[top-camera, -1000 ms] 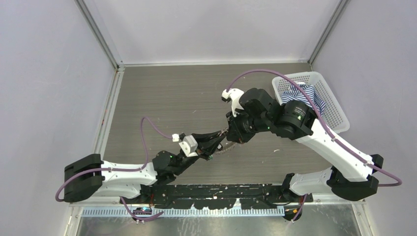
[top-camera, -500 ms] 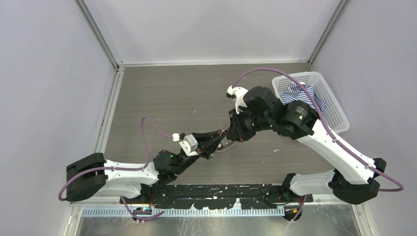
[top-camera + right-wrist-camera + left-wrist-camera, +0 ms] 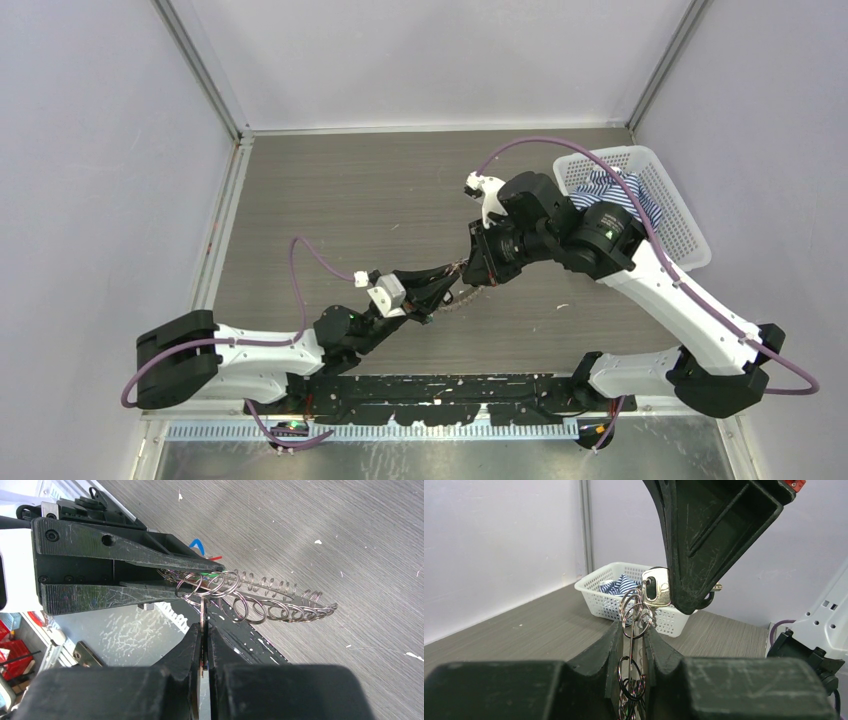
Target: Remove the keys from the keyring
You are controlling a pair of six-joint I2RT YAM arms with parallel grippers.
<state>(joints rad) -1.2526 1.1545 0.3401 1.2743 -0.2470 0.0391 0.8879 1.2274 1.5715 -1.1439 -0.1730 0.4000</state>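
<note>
The keyring (image 3: 260, 597) is a silvery curved row of small coiled rings. My left gripper (image 3: 631, 630) is shut on it, with rings (image 3: 630, 672) wedged between its fingers (image 3: 611, 642). A silver key (image 3: 657, 587) hangs on the topmost rings, and my right gripper (image 3: 202, 630) is shut on its blade. Blue (image 3: 196, 544) and red (image 3: 214, 558) key heads peek out behind the left gripper (image 3: 125, 565). In the top view both grippers (image 3: 445, 285) (image 3: 478, 268) meet above the table's middle, with the keyring (image 3: 458, 298) between them.
A white plastic basket (image 3: 680, 215) holding a blue-striped cloth (image 3: 610, 185) stands at the back right of the grey table (image 3: 350, 190). White walls close in three sides. Purple cables loop off both arms.
My right wrist has turned and shifted slightly right and away, still gripping the key. The left arm has barely moved and keeps its hold.
</note>
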